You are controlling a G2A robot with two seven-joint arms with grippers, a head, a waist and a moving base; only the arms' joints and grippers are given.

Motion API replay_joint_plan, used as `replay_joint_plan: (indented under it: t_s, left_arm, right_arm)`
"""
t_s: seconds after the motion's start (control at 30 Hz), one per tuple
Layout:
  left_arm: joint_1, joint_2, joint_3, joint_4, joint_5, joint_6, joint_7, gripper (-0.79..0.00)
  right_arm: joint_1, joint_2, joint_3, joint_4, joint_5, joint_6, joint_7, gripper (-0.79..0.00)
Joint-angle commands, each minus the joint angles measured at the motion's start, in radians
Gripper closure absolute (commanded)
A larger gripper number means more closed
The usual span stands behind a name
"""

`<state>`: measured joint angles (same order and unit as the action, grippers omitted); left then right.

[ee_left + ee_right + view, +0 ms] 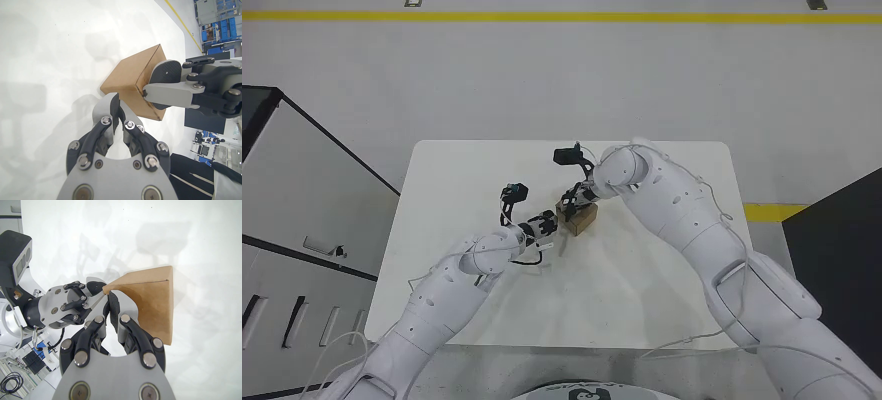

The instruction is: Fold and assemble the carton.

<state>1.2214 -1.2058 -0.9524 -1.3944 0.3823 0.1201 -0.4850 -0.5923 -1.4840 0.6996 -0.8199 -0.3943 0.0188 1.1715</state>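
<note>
The job looks mostly done. The carton [577, 219] already stands as a closed box, no longer a flat sheet. Every face the cameras catch is folded up square, and no flap sticks out loose. What seems to be left is finishing the end nearest the two arms. There the panels meet along a seam [146, 66] that probably needs pressing or tucking home. The far end and the underside are hidden, so I cannot say whether those are shut.

The carton sits near the middle of the white bench [662, 300], a little towards its far edge, with both arms meeting at one end of it. Whether it lies flat on the bench or is tipped up slightly I cannot tell.

The left claw [117, 98] is drawn narrow, with only a slim gap between its pads. From the right wrist camera it appears to be pinching the carton's lower corner. The right claw [109, 296] is also narrow. It lies against the end face just beside the seam, close to the left claw. I cannot tell whether it has any card nipped between its pads or is simply pushing on the face.

The carton is small and made of plain brown cardboard with crisp edges and flat sides. The card is a bit frayed and rubbed where the seam reaches the corner. It looks light and thin enough to dent under a hard squeeze.
</note>
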Motion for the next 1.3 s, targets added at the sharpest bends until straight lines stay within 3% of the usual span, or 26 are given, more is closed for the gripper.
replay_joint_plan:
  t_s: [0.0,1.27]
  left_arm:
    - [0.000,0.000,0.000,0.000,0.000,0.000,0.000,0.000]
    - [0.000,0.000,0.000,0.000,0.000,0.000,0.000,0.000]
  right_arm:
    - [-0.002,0.002,0.005,-0.005,0.000,0.000,0.001,0.000]
    - [-0.007,-0.006,0.012,0.011,0.000,0.004,0.003,0.000]
